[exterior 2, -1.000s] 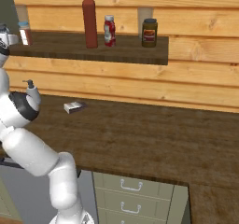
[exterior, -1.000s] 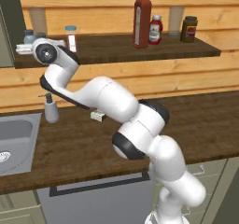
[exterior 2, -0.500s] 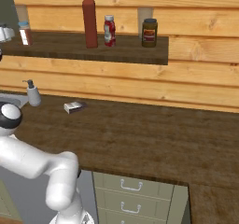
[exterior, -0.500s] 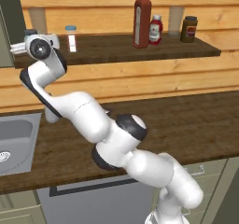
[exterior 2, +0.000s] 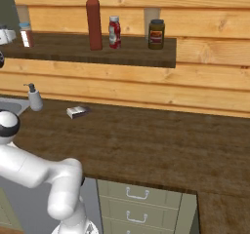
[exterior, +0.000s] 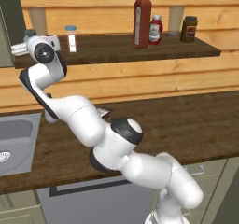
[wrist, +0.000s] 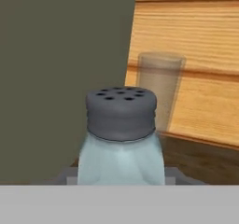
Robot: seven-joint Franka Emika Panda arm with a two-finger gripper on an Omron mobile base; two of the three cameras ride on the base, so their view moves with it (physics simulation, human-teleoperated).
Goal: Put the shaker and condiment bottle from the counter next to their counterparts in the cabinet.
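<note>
The shaker (wrist: 120, 125), pale blue-grey with a dark grey holed cap, stands upright and very close in the hand view. My gripper (wrist: 119, 176) is shut on its lower body. The hand (exterior: 23, 47) is at the left end of the cabinet board (exterior: 140, 50), and a grey cap (exterior: 29, 32) pokes up just behind it. I cannot tell whether that cap is the held shaker or its twin. The condiment bottle (exterior: 141, 20) (exterior 2: 93, 22) stands on the board beside the short red bottle (exterior: 155, 30) (exterior 2: 114, 32).
On the board are a clear jar with a white label (exterior: 71, 38) (exterior 2: 25, 34) and a dark jar (exterior: 188, 29) (exterior 2: 156, 34). A white pump dispenser (exterior 2: 34, 97) and a small box (exterior 2: 78, 112) are on the counter. The sink (exterior: 14, 143) lies at the left.
The arm's elbow and forearm have swung and folded lower toward the front. The hand has stayed at the shelf's left end, and the bottles have not moved.
</note>
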